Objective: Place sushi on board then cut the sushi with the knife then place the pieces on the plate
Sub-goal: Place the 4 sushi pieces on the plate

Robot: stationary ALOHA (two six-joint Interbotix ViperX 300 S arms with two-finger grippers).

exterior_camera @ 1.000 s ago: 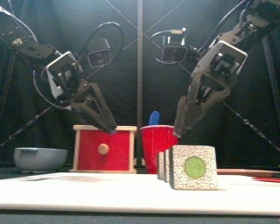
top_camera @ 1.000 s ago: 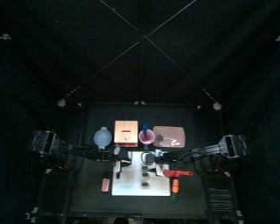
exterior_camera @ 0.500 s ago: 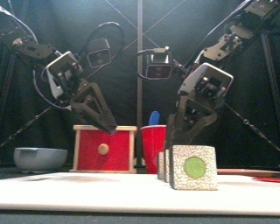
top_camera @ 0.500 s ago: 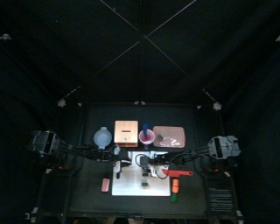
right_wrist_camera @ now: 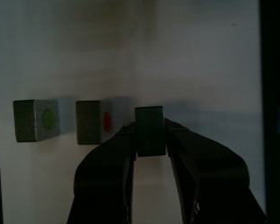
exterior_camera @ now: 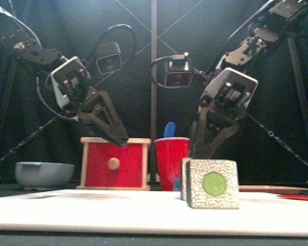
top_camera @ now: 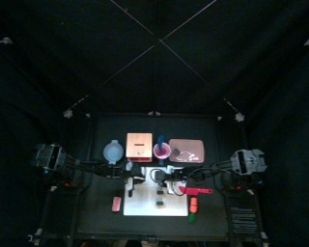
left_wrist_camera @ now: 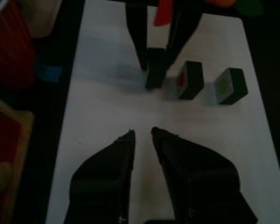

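Three sushi pieces are in a row at the white cutting board (top_camera: pixel 151 207), towards its middle. The end piece (right_wrist_camera: pixel 150 116) of the row is clasped between the jaws of the right gripper (right_wrist_camera: pixel 150 131), which are closed against its two sides. The piece is seen to be just off the board. Next to it on the board a red-centred piece (right_wrist_camera: pixel 98 120) is found, and beyond that a green-centred piece (right_wrist_camera: pixel 35 120); the three are kept slightly apart.

The left gripper (left_wrist_camera: pixel 143 134) is held above the left part of the board, its jaws parted by a narrow gap with nothing between them.

On the tabletop behind the board's back edge, from left to right, a blue-grey bowl (top_camera: pixel 112 150), a wooden box (top_camera: pixel 140 147) with a red front, a red cup (top_camera: pixel 162 150) and the pink tray (top_camera: pixel 187 150) are lined up. A blue knife (exterior_camera: pixel 169 128) is seen standing in the cup. A red toy knife (top_camera: pixel 197 191) is laid just beside the board's right edge.
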